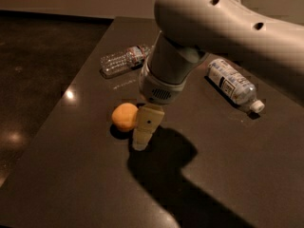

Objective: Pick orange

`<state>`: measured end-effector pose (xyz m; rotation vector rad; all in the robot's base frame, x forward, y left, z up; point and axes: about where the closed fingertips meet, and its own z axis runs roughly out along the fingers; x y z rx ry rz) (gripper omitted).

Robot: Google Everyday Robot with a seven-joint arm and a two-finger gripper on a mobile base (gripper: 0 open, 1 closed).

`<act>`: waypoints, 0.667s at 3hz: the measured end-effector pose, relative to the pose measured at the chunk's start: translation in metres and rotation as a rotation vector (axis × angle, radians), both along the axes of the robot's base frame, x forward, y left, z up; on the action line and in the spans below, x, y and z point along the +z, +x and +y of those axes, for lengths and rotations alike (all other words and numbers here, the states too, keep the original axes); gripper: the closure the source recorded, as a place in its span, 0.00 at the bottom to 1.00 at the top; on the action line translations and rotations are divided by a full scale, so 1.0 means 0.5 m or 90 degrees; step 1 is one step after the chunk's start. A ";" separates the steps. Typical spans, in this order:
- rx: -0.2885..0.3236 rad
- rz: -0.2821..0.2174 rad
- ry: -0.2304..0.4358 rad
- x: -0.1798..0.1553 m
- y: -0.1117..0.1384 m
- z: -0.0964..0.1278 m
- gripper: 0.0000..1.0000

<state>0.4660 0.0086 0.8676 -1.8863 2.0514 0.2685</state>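
Observation:
The orange (123,117) is a small round yellow-orange fruit lying on the dark table (228,170), left of centre. My gripper (140,144) hangs down from the large white arm (213,27), its tip close to the table surface. It stands right beside the orange, on the orange's right side, and its cream-coloured body overlaps the fruit's right edge. I cannot tell whether it touches the fruit.
Two clear plastic water bottles lie on the table: one behind the orange at the back left (124,59), one at the right (232,85). The table's left edge runs close to the orange, with dark floor (33,80) beyond. The arm casts a wide shadow at the front.

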 end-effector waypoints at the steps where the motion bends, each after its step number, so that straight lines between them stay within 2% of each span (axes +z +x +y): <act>1: 0.009 0.004 0.006 -0.003 0.001 0.031 0.00; 2: 0.016 0.019 0.007 -0.011 0.002 0.051 0.15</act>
